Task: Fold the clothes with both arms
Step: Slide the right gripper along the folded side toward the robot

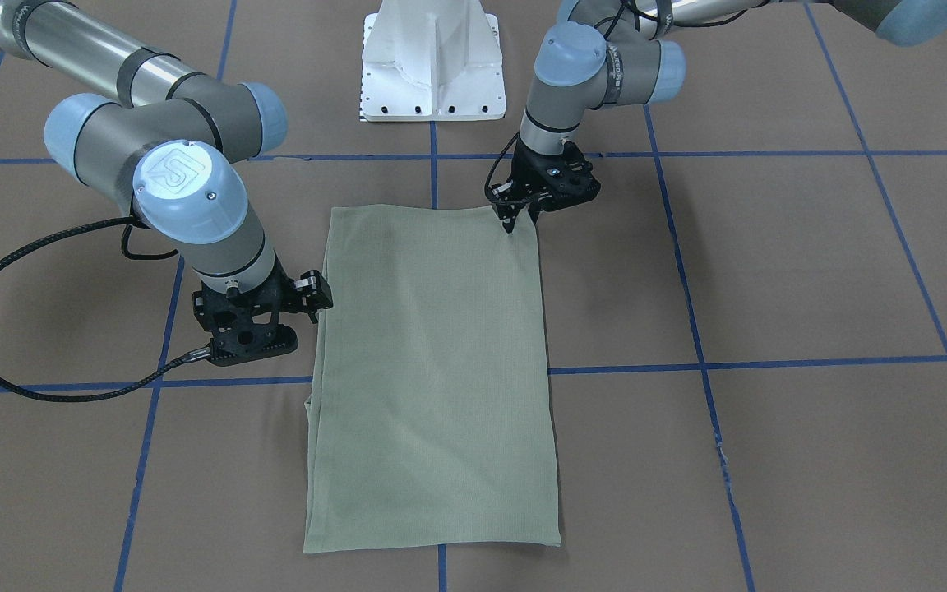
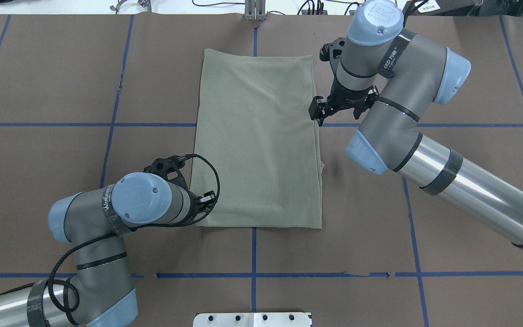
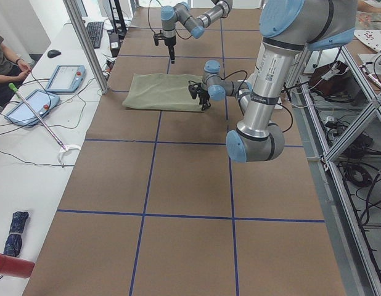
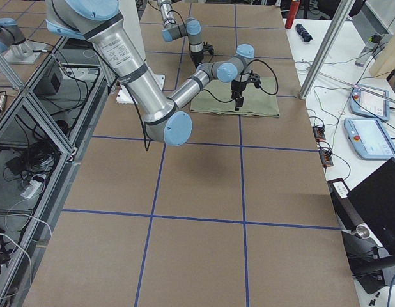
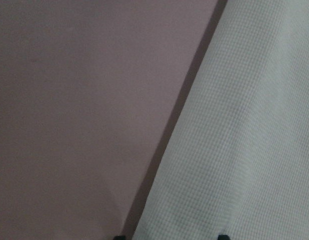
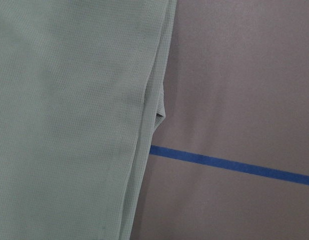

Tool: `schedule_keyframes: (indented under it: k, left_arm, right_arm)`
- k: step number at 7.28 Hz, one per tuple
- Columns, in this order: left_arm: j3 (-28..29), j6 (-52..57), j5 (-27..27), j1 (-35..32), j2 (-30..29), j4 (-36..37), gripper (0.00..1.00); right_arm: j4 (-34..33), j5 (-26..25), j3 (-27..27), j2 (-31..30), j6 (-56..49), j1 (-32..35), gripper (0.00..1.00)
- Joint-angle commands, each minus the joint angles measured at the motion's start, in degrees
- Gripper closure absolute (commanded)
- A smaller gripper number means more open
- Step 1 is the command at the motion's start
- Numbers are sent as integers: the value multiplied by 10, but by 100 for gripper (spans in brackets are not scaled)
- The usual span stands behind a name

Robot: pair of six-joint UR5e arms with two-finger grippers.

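- My left end effector [image 1: 511,222] points down at the shirt's [image 1: 432,370] 7 o'clock corner (clock read from overhead, 12 pointing away from my base).
- In the left wrist view, two dark fingertips [image 5: 222,237] sit apart at the bottom edge, and the cloth's edge runs up between them. The fingers are spread, not closed on the cloth.
- I cannot tell whether the tips touch the cloth.
- My right end effector [image 1: 247,329] hangs just beside the shirt's long edge at about 2 o'clock. Its fingers are apart.
- The right wrist view shows several stacked cloth edges along that side.
- The shirt is sage green and folded into a long, narrow rectangle. It lies flat mid-desk with its long axis running 12 to 6.
- The desk [image 1: 810,263] has a brown cover with a grid of blue tape [image 1: 769,362].
- A white pedestal [image 1: 432,66] stands at 6 o'clock, apart from the shirt.
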Motion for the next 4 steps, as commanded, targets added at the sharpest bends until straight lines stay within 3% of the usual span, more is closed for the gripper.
schedule_keyframes:
  k: [1, 2, 4]
  left_arm:
    - [-3, 1, 1, 0, -2, -1, 92]
    - [-10, 0, 1, 0, -2, 0, 100]
    - [-28, 0, -1, 0, 0, 2, 100]
  right_arm:
    - [0, -1, 1, -3, 1, 0, 0]
    - [0, -1, 1, -6, -1, 0, 0]
    - [0, 1, 5, -10, 4, 0, 0]
